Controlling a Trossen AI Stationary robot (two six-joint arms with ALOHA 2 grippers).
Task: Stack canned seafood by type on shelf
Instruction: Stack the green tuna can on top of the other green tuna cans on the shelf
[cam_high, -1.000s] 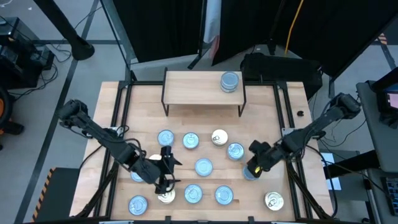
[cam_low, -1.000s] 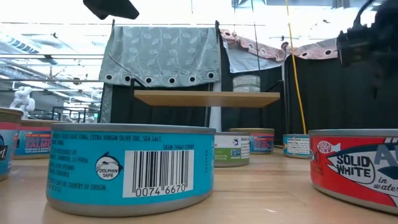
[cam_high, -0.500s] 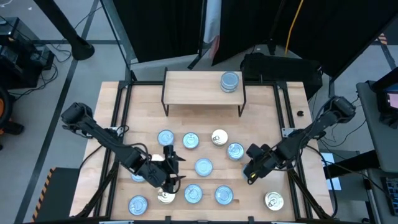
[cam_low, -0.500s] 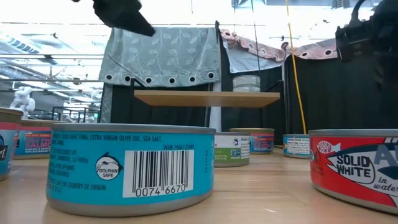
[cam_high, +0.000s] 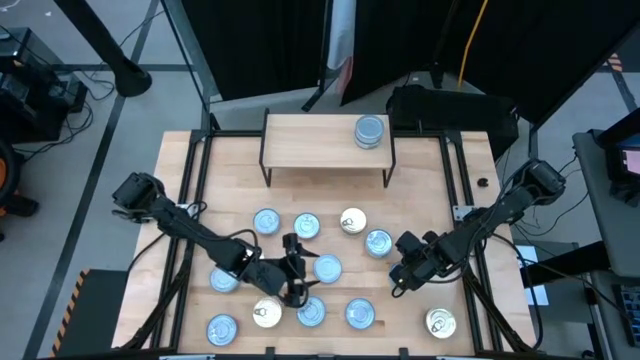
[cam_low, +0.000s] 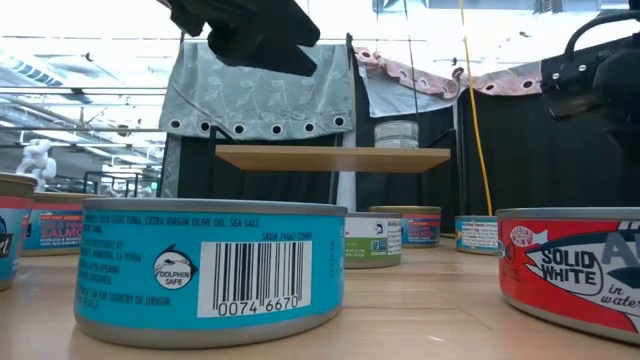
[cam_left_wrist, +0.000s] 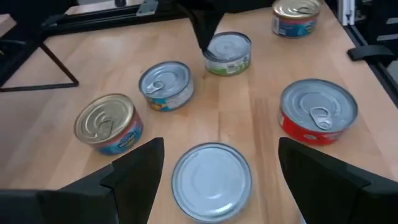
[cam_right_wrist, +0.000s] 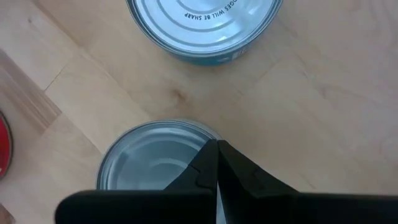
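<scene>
A: Near the table's middle, left gripper (cam_high: 297, 272) hovers, fingers (cam_left_wrist: 134, 165) spread wide over a plain-lidded tin (cam_left_wrist: 211, 180). Right gripper (cam_high: 400, 275), fingers pressed together, sits above another tin (cam_right_wrist: 155, 158) toward the right edge.

B: Risk?

A: Neighbouring tins (cam_high: 345, 270) crowd close; a finger could knock one. Shelf (cam_high: 310, 140) at back edge holds two stacked tins. Dark curtains (cam_high: 280, 40) behind.

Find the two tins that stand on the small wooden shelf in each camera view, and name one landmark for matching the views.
High view: the tins stand at the right end of the shelf, upper centre of the picture.
Low view: the tins are right of centre, far back, on the shelf board.
Left wrist view: not in it.
Right wrist view: not in it.
Shared landmark: the shelf, seen in the high and low views.
</scene>
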